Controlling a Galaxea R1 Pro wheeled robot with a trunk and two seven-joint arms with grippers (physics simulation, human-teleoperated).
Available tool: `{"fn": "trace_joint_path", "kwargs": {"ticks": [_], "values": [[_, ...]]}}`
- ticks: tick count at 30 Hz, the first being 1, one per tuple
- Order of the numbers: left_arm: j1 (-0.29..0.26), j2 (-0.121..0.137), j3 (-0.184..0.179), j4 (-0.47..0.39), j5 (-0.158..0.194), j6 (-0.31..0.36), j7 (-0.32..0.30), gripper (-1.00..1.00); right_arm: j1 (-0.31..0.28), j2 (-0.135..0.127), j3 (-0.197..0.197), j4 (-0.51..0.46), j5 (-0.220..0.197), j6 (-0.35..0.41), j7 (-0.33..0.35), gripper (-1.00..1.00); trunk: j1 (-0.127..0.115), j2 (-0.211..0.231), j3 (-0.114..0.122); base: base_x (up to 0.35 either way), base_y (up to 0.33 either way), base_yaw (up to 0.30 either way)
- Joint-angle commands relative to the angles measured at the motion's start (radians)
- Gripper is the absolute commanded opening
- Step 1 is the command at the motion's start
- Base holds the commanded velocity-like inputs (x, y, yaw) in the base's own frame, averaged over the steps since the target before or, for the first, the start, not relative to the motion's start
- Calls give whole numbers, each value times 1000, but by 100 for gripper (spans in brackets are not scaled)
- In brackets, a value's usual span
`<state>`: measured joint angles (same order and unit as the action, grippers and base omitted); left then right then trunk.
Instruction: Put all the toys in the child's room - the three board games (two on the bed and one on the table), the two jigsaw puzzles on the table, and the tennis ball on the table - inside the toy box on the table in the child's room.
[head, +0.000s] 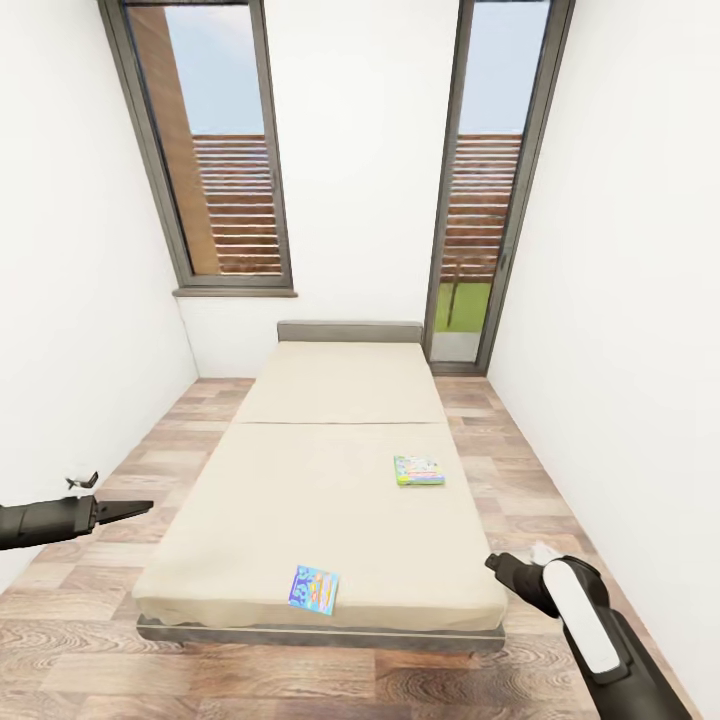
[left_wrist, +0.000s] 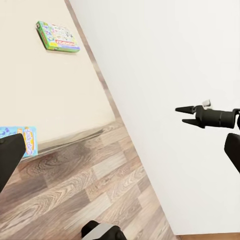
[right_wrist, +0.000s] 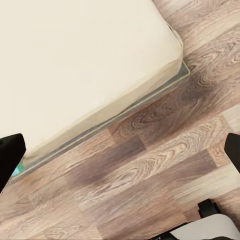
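Head view: the robot stands at the foot of the bed (head: 330, 480), both arms held low and wide, which I judge to be a travelling posture that keeps them off the mattress. 2 board games lie flat on the beige mattress: the blue board game (head: 314, 589) near the foot edge, and the green and white board game (head: 419, 470) further up, toward the robot's right. The left gripper (head: 135, 509) hangs over the floor well apart from the bed; its fingers are wide apart, holding nothing. The right gripper (head: 497, 566) hangs just off the bed's near right corner; I cannot tell how its jaws stand here. The nearer blue game looks the likelier first pick.

Left wrist view: the green and white board game (left_wrist: 58, 37) and an edge of the blue board game (left_wrist: 21, 141) rest on the mattress. The right gripper (left_wrist: 181, 115) is seen across the room against the white wall, fingertips slightly parted and empty.

Right wrist view: the bed's corner (right_wrist: 170, 45) over the wood-plank floor (right_wrist: 150, 175); dark fingertips stand at opposite margins, so the right jaws are apart.

Surface and room: narrow room, white walls, 2 tall windows (head: 210, 150) behind the headboard.
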<state>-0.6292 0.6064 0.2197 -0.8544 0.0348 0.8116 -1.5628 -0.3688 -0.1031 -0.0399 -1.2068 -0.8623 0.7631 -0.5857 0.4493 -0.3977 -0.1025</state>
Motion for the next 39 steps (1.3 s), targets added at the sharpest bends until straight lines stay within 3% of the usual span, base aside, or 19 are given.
{"fn": "trace_joint_path", "kwargs": {"ticks": [1,7,12,15,19,39], "values": [[-1,0,0,0,0,11,-3,100,-1,-1,0,-10,-11,3,-9,100,1,-2,-2,0,0,0],[0,-20,-1,3,-12,11,8,100,1,-2,3,-178,-17,26,-9,100,1,-2,-2,0,0,0],[0,-60,-1,21,-48,11,47,100,2,-2,-12,-288,-27,110,-5,100,1,-2,-2,0,0,0],[0,-86,0,43,-66,10,74,100,2,-1,-30,-308,-36,138,-3,100,1,-2,-2,0,0,0],[0,-100,1,58,-76,10,105,100,2,0,-47,-319,-43,152,-2,100,1,-2,-2,-114,0,0],[0,-108,1,77,-79,10,127,100,2,0,-50,-315,-43,145,4,100,1,-2,-2,-264,0,0]]}}
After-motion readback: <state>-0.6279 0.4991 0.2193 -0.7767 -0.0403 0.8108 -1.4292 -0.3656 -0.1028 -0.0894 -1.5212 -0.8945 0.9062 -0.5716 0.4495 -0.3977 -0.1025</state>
